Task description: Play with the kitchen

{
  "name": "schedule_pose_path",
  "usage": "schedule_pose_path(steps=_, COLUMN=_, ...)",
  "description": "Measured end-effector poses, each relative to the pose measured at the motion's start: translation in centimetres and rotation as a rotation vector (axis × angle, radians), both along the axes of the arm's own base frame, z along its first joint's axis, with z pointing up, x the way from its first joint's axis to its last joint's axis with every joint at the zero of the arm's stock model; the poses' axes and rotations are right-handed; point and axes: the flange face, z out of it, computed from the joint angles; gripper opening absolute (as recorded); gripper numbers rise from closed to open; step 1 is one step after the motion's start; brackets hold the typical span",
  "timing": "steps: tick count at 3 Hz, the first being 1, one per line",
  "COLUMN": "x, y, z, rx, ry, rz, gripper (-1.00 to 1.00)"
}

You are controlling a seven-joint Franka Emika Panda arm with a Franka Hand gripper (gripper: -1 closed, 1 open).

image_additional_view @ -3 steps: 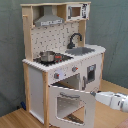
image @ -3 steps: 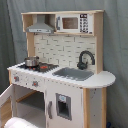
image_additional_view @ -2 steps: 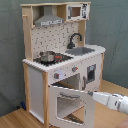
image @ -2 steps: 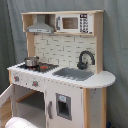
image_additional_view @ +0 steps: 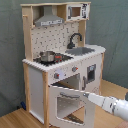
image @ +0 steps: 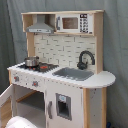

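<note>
Little has shifted in the last second: your arm has crept slightly further toward the open oven door [image_additional_view: 67,102] of the toy kitchen [image_additional_view: 62,60], and the door hangs swung out much as it did.

Reading the second exterior view from its left: the kitchen stands on a wooden floor [image_additional_view: 12,119] against a grey curtain [image_additional_view: 112,25], its grey hood [image_additional_view: 48,21] mounted over the stovetop, where a small metal pot [image_additional_view: 47,56] sits on the red-lit hob, the natural spot for pretend cooking. Next comes the black faucet [image_additional_view: 75,39], arched over the sink [image_additional_view: 80,50] so its spout would pour into the basin. Above, a toy microwave [image_additional_view: 75,11] fills the shelf. Two knobs [image_additional_view: 56,75] sit below the hob, within reach of the front. Lower down, the windowed oven door stands open toward the camera, hinged at the second exterior view's left, its handle bar along the top. Your gripper [image_additional_view: 86,94] nears that handle's far end from the second exterior view's right, apparently to swing the door; whether the fingers are spread or closed, you cannot tell here.

In the first exterior view the same door [image: 5,96] shows only as an edge at the first exterior view's left, and a pale shape [image: 20,122] at the bottom is probably your arm.
</note>
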Motion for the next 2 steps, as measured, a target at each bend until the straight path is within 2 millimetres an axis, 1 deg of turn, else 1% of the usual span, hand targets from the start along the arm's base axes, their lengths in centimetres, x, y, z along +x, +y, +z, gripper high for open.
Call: schedule_pose_path(steps=2, x=0.7, y=-0.5, z=-4.1, rx=0.133, ry=0.033, rz=-0.019, gripper=1.0)
